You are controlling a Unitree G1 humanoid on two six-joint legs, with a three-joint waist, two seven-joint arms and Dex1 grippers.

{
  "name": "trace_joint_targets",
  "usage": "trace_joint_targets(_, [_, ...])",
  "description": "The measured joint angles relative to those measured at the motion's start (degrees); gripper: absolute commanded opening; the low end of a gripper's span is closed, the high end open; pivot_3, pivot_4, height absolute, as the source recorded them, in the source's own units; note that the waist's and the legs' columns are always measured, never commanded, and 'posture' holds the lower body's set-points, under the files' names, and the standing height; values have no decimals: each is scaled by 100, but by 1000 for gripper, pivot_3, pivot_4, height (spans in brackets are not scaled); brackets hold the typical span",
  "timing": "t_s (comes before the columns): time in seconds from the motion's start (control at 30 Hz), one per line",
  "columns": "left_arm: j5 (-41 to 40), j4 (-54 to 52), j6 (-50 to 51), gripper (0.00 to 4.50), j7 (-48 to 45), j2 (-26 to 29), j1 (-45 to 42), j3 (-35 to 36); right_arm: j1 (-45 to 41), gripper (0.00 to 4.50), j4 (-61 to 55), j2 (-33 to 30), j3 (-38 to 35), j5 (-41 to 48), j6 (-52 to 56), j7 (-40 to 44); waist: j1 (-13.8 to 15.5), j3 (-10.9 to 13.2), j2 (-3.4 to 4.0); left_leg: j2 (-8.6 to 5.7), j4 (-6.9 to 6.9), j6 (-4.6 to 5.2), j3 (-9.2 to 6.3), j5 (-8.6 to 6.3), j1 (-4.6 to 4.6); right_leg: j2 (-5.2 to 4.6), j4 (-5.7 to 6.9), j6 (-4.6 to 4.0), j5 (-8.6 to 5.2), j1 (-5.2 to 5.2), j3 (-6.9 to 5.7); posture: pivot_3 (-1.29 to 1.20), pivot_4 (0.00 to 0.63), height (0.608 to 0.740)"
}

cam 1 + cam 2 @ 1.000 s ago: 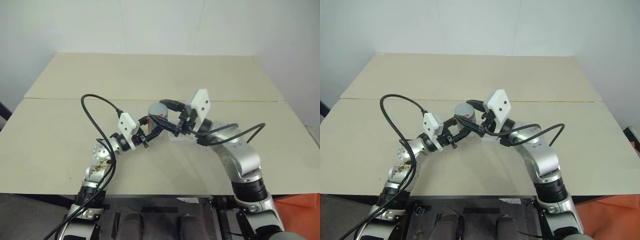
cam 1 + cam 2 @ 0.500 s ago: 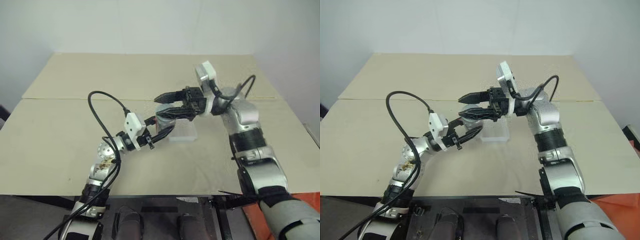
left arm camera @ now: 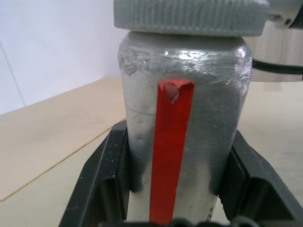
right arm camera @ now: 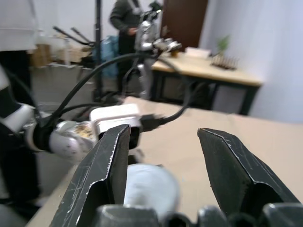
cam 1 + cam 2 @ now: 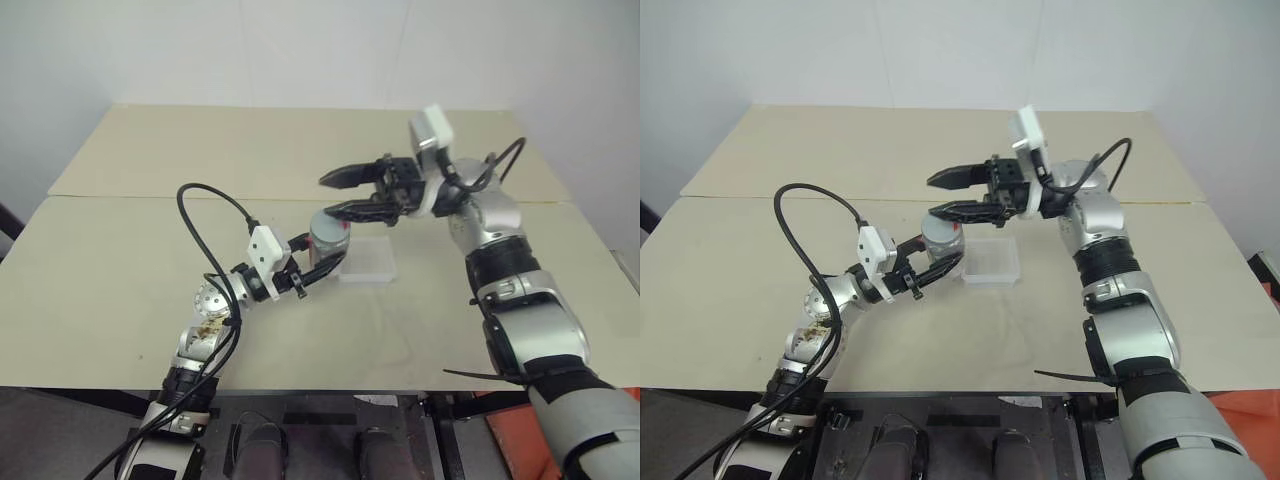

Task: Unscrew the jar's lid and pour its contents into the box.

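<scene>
Over the pale desk (image 5: 150, 260), the left gripper (image 5: 318, 255) is clamped on the jar (image 5: 328, 240), one black finger (image 3: 102, 179) on each flank of the silver body. The red stripe faces the wrist camera and the jar stands upright. We read this as a brace: the body has to be kept from turning while the cap is worked. The lid (image 5: 327, 221) is still seated on the jar, its ribbed edge showing at the top of the left wrist view, so in our judgement the unscrewing is not finished and nothing has been poured. The right gripper (image 5: 335, 195) hangs above the lid, clear of it and pointing toward the robot's left. Its two fingers (image 4: 109, 170) are spread wide with nothing between them, and the grey cap lies blurred below that gap. We take this as a pause between twists, the open jaws not lined up to drop back over the cap. The box (image 5: 368, 262) sits on the desk just beside the jar, on the robot's right of it, and looks empty. It is close enough that a short tilt should reach it once the lid is off. We cannot tell whether the jar's base rests on the desk or is held just above it.
</scene>
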Motion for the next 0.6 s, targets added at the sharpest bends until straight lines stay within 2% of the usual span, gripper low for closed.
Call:
trace_joint_targets(0.13, [-2, 1, 17, 2093, 32, -8, 0, 2, 270, 2749, -740, -197, -503, -98, 31, -629, 2, 0, 0, 2, -6, 0, -1, 0, -1, -1, 0, 0, 0, -2, 0, 0, 150, 740])
trace_joint_targets(0.23, [-1, 21, 17, 2093, 66, 4, 3, 41, 849, 2749, -1801, -334, -647, -102, 696, -1287, 8, 0, 0, 5, -8, 0, -2, 0, -5, -7, 6, 0, 0, -4, -1, 0, 150, 740])
trace_joint_targets(0.33, [0, 38, 21, 2093, 102, -10, 0, 51, 1531, 3392, -3071, -369, -693, 34, 1630, -2170, 8, 0, 0, 4, -5, 0, -3, 0, -14, -9, 40, 0, 0, -15, -1, 0, 150, 740])
trace_joint_targets(0.43, [0, 46, 30, 2093, 165, -2, 9, 83, 2387, 4399, -4561, -450, -671, 100, 2279, -2854, 8, 0, 0, 3, -1, 0, -11, 0, -26, -7, 39, 0, 0, -20, -4, 0, 150, 740])
trace_joint_targets(0.6, [-1, 43, 34, 2093, 182, 12, 34, 108, 3127, 4459, -5967, -136, -319, -435, 2560, -4198, -20, 0, 0, -5, 10, -2, -9, 2, -27, -2, 36, 0, 0, -29, 0, 0, 150, 740])
